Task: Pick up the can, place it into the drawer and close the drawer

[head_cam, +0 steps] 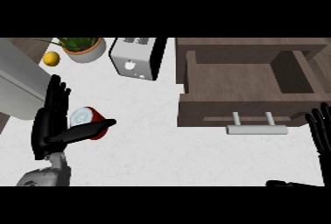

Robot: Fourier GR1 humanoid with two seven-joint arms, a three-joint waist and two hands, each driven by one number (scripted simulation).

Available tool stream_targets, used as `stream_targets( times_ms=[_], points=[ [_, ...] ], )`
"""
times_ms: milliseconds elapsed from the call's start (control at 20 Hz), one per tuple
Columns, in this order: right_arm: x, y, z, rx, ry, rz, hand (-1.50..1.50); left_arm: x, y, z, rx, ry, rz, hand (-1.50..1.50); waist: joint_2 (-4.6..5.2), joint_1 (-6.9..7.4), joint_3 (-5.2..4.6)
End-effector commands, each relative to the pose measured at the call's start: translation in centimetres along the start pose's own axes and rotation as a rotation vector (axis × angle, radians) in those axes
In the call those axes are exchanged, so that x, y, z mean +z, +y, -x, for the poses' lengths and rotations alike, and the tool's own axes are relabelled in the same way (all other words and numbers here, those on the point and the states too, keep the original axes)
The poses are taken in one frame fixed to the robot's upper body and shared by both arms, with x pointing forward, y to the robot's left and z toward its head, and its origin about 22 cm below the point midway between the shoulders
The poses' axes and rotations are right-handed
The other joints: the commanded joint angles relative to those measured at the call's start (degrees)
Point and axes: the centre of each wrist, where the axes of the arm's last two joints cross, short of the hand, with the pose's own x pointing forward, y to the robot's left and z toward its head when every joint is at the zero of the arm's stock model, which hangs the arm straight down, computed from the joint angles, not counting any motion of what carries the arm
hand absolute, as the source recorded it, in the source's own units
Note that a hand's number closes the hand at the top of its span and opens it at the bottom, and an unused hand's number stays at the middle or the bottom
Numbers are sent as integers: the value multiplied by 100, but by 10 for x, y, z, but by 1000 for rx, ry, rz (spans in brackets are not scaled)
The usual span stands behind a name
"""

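Black fingers up, thumb out: the left hand is spread wide beside the can, fingers straight and pointing toward the far edge of the counter, thumb lying across the can's near side. Nothing has curled round it yet, so this reads as a hand framing its target, not gripping it. The can stands upright on the white counter, its pale lid facing us and red wall showing on the drawer side, so its long axis runs straight up at the viewer. It sits in the crook between fingers and thumb, just to the hand's inner side; whether skin touches metal, I cannot tell. Beyond the can, toward the back, a silver toaster stands, and farther back from the can on the hand's side are a potted plant and a lemon. Well apart from the can, across open counter, the wooden drawer is pulled open, its metal handle facing the near edge. The right hand rests open by the picture's edge, on the far side of the drawer from the can. My call: the left hand is plainly nearer, and the next move is to close round the can, then carry it across to the drawer.
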Motion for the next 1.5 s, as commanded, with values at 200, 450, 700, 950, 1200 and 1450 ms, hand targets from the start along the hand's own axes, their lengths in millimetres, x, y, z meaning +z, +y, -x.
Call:
stream_targets(
  times_ms=[200,450,700,950,1200,1450],
  points=[
    [1,-3,-14,10,-5,-21,-150,10,9,43,-29,10,-20,-150,-2,5,-1],
    [23,-23,-7,6,12,-10,-150,11,28,47,-24,32,-54,-150,-6,-10,0],
    [0,-16,-5,-4,5,-6,-150,3,34,68,-38,33,-51,-150,-2,4,0],
    [5,6,7,-9,0,-19,-150,12,42,85,-54,56,-37,-150,-4,9,0],
    [-2,5,6,4,-3,1,-150,25,42,119,-53,65,-50,-150,-2,10,0],
    [16,-15,0,-21,-29,17,-150,10,70,118,-39,78,-51,-150,-4,-5,0]
  ],
)
